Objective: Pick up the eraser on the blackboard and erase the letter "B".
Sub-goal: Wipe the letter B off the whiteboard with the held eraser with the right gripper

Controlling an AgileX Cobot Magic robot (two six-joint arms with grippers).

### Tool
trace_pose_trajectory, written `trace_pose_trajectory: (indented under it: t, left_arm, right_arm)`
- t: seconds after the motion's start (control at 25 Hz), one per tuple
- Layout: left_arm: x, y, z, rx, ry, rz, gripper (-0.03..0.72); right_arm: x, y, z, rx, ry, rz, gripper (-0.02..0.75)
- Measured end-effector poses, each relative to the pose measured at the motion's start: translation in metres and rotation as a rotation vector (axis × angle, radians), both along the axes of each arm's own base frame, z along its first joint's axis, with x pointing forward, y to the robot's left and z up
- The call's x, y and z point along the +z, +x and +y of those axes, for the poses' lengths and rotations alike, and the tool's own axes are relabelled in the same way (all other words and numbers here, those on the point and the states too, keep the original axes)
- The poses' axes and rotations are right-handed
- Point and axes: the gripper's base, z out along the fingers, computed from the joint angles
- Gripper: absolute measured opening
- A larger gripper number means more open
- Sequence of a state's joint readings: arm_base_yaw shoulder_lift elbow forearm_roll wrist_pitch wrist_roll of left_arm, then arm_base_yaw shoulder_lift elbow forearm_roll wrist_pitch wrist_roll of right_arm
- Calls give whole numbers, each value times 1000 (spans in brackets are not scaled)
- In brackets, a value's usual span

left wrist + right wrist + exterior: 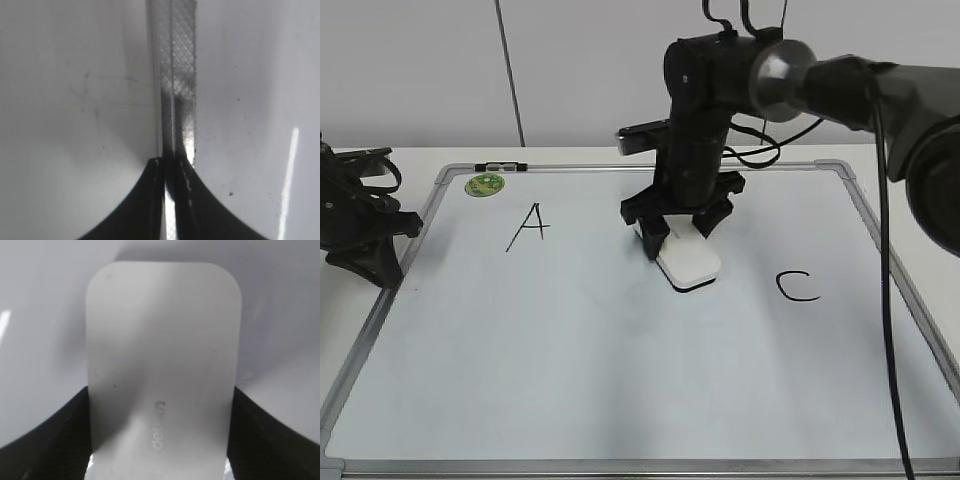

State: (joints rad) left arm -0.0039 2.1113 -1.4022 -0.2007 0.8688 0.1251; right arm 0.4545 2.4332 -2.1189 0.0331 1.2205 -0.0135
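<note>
The blackboard (620, 400) is a white board with a grey metal frame, lying flat. My right gripper (677, 232) is shut on the white eraser (688, 262), which rests flat on the board between the black "A" (528, 226) and the black "C" (797, 287). In the right wrist view the eraser (162, 355) fills the space between both fingers (160, 440). No letter "B" shows; the spot is under the eraser and arm. My left gripper (365, 235) rests at the board's left frame edge (176, 85), jaws (170, 167) shut and empty.
A round green magnet (485, 184) sits at the board's top left corner, with a marker (500, 166) lying along the top frame. The board rests on a white table (410, 160). The right arm's cable (886, 250) hangs over the board's right side.
</note>
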Motion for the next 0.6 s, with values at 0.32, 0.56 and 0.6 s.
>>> trace_pose_trajectory:
  t: [0.32,0.56,0.6]
  left_arm:
    - [0,0,0,0,0,1,11]
    - [0,0,0,-1,1,1,11]
    - [0,0,0,-1,1,1,11]
  right_arm:
    - [9,9,-21,-54,-37,-32,549]
    - [81,3,-29,-64,13,-176,546]
    - [96,0,-31,-65,24,-205,545]
